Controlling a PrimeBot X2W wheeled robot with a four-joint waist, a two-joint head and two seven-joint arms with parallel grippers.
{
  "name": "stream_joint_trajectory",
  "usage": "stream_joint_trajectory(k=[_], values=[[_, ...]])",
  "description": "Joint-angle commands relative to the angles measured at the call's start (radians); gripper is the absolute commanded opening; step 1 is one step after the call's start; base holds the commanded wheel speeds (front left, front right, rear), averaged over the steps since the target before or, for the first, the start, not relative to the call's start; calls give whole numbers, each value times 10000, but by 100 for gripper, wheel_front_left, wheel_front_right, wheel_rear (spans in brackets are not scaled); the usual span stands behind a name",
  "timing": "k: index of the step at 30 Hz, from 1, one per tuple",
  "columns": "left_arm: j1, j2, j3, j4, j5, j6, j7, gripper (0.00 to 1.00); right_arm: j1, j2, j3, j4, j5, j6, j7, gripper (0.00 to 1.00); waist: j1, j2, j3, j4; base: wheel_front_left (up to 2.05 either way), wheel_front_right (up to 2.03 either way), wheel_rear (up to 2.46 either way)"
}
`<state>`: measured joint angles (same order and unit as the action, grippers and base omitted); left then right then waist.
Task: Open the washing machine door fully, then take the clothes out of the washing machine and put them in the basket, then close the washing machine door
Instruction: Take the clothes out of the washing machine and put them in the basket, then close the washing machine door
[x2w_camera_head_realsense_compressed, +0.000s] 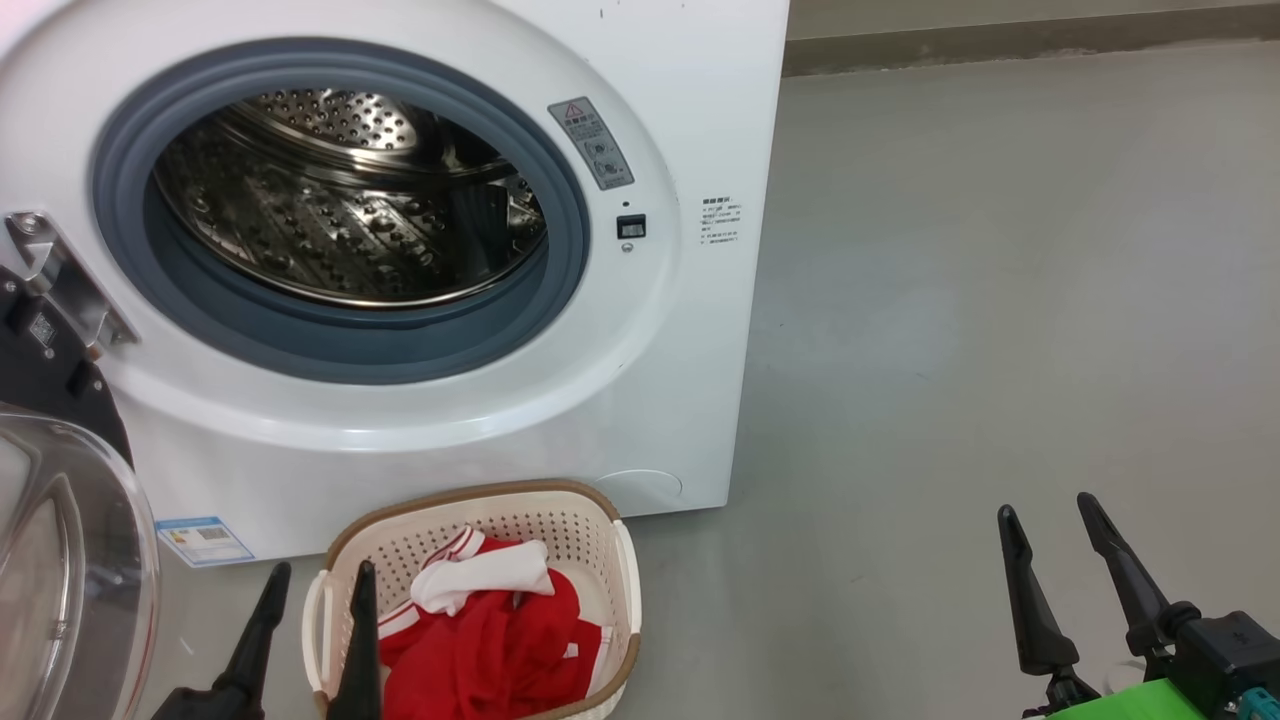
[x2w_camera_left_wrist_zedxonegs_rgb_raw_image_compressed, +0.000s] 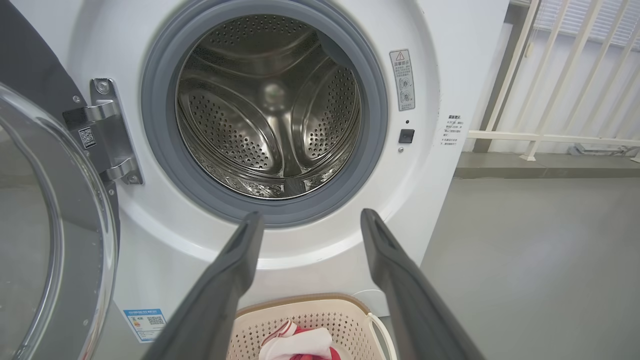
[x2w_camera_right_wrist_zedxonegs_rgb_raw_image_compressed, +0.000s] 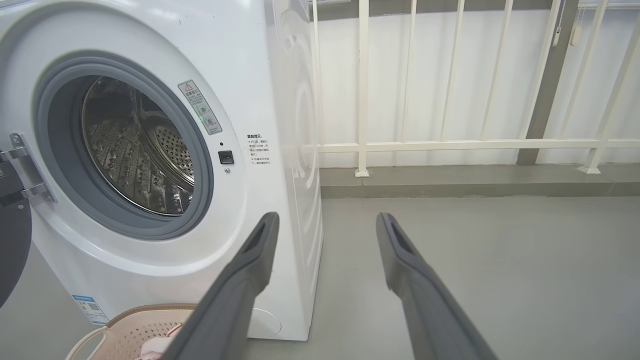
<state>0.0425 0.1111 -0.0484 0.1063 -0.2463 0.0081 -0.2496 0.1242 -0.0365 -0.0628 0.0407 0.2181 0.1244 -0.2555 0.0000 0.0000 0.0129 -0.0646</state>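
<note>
Head view gives you both claws at the bottom edge. Your left claw (x2w_camera_head_realsense_compressed: 324, 568) has its two dark fingers spread apart with nothing between them, and your right claw (x2w_camera_head_realsense_compressed: 1044, 505) is spread just as wide and holds nothing either. Ahead of the left claw stands the washing machine (x2w_camera_head_realsense_compressed: 680, 380). In the left wrist view its grey rubber ring (x2w_camera_left_wrist_zedxonegs_rgb_raw_image_compressed: 165, 165) and perforated steel drum (x2w_camera_left_wrist_zedxonegs_rgb_raw_image_compressed: 270, 115) sit straight beyond that claw's fingertips. The washing machine door (x2w_camera_head_realsense_compressed: 60, 540) stands open to the left of the left claw, hanging from its metal hinge (x2w_camera_head_realsense_compressed: 60, 275), with the clear glass bowl bulging toward you. The basket (x2w_camera_head_realsense_compressed: 470, 492) sits on the floor (x2w_camera_head_realsense_compressed: 950, 300) against the foot of the machine, just below and in front of the left claw. That claw's inner finger crosses the basket's near left edge in the head view, but you cannot tell whether it touches. The clothes (x2w_camera_head_realsense_compressed: 490, 630) lie inside the basket, red fabric with a white part on top. A small blue sticker (x2w_camera_head_realsense_compressed: 203, 540) shows on the machine's front, to the left of that claw's tips. Your right claw hangs well to the right of the basket, over bare floor. From its wrist view the machine is ahead and to its left, and a pale railing (x2w_camera_right_wrist_zedxonegs_rgb_raw_image_compressed: 450, 145) runs across beyond its fingertips.
</note>
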Motion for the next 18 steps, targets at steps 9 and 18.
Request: stream_joint_trajectory(k=[9, 18], values=[[-149, 38, 447, -23, 205, -111, -122, 100, -91, -137, 139, -293, -113, 63, -63, 100, 0, 0, -44, -3, 0, 0, 0], [-157, 12, 442, 35, 262, -197, -122, 100, -101, -137, 205, -295, -98, 63, -63, 100, 0, 0, -28, -48, 0, 0, 0]])
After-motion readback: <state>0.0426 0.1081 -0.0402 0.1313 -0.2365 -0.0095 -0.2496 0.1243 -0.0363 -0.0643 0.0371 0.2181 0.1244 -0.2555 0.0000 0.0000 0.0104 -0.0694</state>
